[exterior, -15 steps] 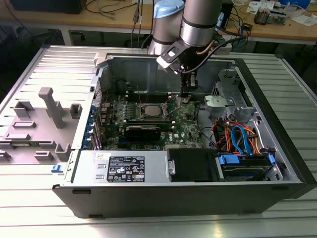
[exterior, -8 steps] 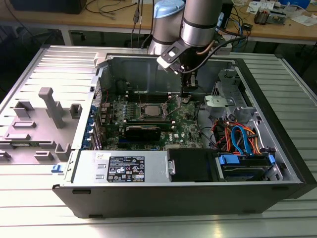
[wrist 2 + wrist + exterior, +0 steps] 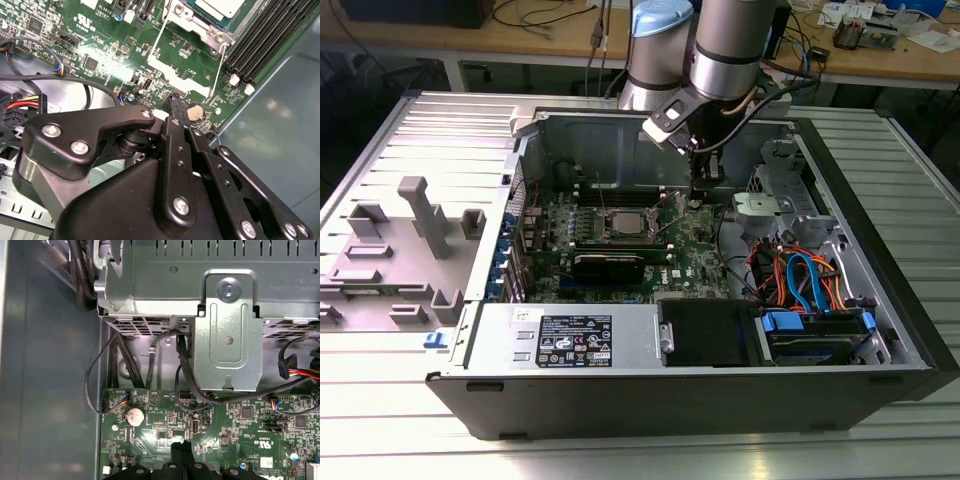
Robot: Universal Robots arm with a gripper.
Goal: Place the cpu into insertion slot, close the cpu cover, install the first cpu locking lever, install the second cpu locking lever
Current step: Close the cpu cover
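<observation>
cpu (image 3: pixel 220 6) seated — second wrist view, hand (image 3: pixel 175 103) near

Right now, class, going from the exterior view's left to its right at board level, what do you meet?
Grey plastic fixture → cpu → tool → silver drive bracket → blue cables.

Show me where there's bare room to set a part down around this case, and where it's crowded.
Free: the slatted table at the exterior view's right of the case, and the strip in front of it. Crowded: the orange and blue cables, and the board around the gripper.
</observation>
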